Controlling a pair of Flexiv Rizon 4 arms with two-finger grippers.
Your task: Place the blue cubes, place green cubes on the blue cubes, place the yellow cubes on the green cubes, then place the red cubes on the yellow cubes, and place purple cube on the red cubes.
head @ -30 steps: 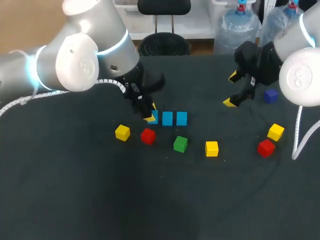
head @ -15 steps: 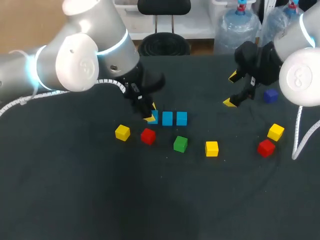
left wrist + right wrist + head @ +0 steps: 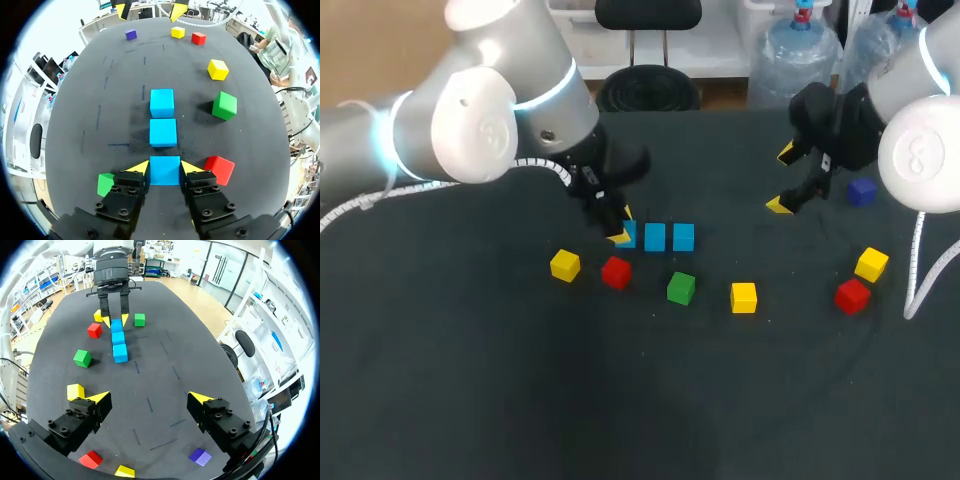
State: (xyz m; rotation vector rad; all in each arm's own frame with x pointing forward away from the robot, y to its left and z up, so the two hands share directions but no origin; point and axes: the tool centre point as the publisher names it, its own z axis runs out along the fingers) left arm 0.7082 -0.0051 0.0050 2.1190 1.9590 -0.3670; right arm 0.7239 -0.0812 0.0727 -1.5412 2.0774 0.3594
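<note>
Layer 1 looks nearly done: 3 blue cubes [image 3: 163,132] are in a straight row near the table's middle, close together with slim gaps between them. My left gripper [image 3: 164,167] is closed on the end blue cube [image 3: 164,171], the one toward the table's left edge. Both yellow tips are against its sides, so I have it pinched, narrow as the cube itself. The cube is held just above the table in line with the other 2. My right gripper [image 3: 150,399] hangs over the table's right half, toward the far edge, spread wide with nothing between its fingers.

That's all that is built, and nothing is stacked yet. The first green cube [image 3: 106,184] lies just beside my left finger, on the row's far-edge side. The second green cube [image 3: 681,288] sits just off the row toward the near edge. 3 yellow cubes [image 3: 744,297] are scattered on that same near-edge side, from left of the row out toward the right edge. Of the 2 red cubes [image 3: 616,272], 1 is close to the row's left end and 1 is near the right edge. The purple cube [image 3: 861,191] waits by the right edge, past my right gripper.

My read: once I let go of this cube, blue is finished. Green, yellow, red and purple are all left to place, so 4 of 5 colours remain.
</note>
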